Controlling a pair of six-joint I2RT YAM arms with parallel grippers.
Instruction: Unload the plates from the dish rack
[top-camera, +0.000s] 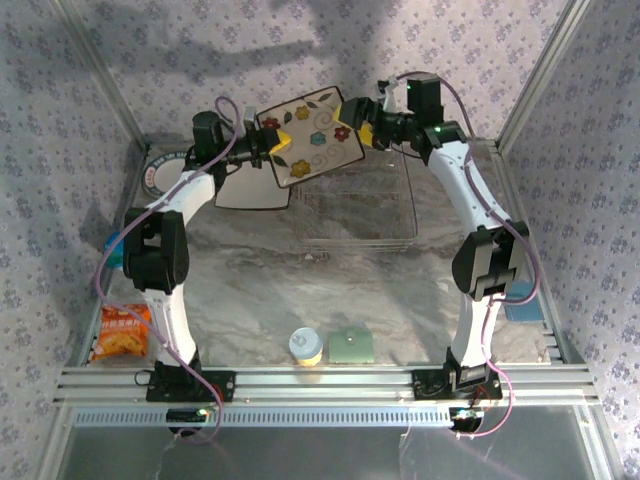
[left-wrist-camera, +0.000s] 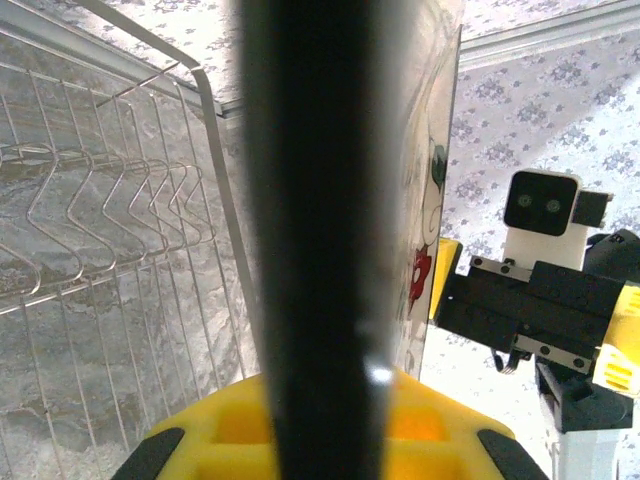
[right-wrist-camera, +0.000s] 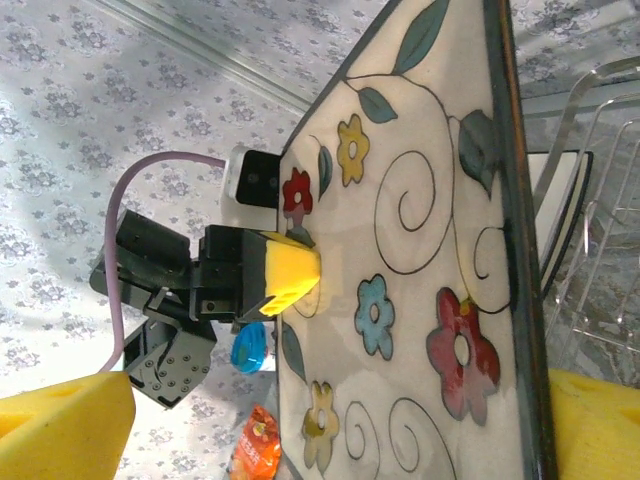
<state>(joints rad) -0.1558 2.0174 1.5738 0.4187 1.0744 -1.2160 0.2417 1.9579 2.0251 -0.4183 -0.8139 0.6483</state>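
Overhead I get uneven light. Soft grey shadows smear the lilac flowered wall (top-camera: 300, 40) at 12 o'clock, and the grey marbled counter (top-camera: 270, 290) has a dull sheen. On the left wrist view, the square cream flower-printed plate (left-wrist-camera: 425, 180) is so close that its edge is a dark, unfocused band with one glare speck, while the silver wire dish rack (left-wrist-camera: 100, 250) reads crisp. On the right wrist view, the yellow foam pads (right-wrist-camera: 60, 425) at 7 and 5 o'clock blur.

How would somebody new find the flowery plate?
Look at the far end of the marble table, above the silver wire dish rack. A square cream plate hangs there, pinched by the left claw, with the open right claw around its opposite edge. Unlike the plain cream square plate lying left of the rack, it has red, blue and yellow flowers.
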